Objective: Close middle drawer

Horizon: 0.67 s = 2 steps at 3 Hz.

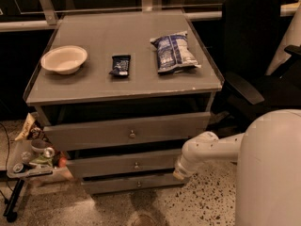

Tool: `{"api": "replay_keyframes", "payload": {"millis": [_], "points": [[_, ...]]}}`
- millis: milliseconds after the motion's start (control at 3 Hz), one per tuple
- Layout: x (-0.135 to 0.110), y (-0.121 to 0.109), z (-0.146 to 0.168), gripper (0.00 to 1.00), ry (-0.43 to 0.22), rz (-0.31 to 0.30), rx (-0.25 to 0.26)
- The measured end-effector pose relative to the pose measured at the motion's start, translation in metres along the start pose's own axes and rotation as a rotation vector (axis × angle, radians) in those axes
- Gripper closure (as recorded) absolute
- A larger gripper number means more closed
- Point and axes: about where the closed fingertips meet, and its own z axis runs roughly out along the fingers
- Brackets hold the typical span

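- The robot's white rounded body [273,173] fills the lower right corner, cut off by the right and bottom edges.
- Speckled floor [207,206] lies in front of the cabinet.
- The white arm [211,149] reaches left and down from the body. The hand [179,174] sits at its tip, at the right end of the middle drawer's front. Only a small tan tip shows, and the hand is apart, but I cannot tell whether it touches the front.
- The bottom drawer [117,185] is the lowest grey front, with a small knob.
- The middle drawer [108,165] sits above it, grey with a small centre knob. It is pulled out a little, with a dark gap over it. Its right end is partly hidden by the arm.
- The top drawer [94,134] is the widest front and stands out furthest, with its inside in shadow.
- A cluttered tray [28,166] stands at the left. Its contents are hard to make out.
- On the bench [94,86] lie a pale bowl [64,59] at the left, a dark snack packet [121,65] in the middle and a blue chip bag [174,53] at the right, each apart from the others.
- A black office chair [249,41] stands to the right, partly cut off.
- A metal rail [19,26] runs along the dark back.
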Motion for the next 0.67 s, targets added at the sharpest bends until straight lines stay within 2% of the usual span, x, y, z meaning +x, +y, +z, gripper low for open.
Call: {"api": "replay_keyframes", "payload": {"millis": [333,667], "points": [[-0.009,-0.014,-0.004,1.00,-0.020,0.008,0.029],[-0.024,-0.029,-0.006,1.00,-0.030,0.003,0.051]]}}
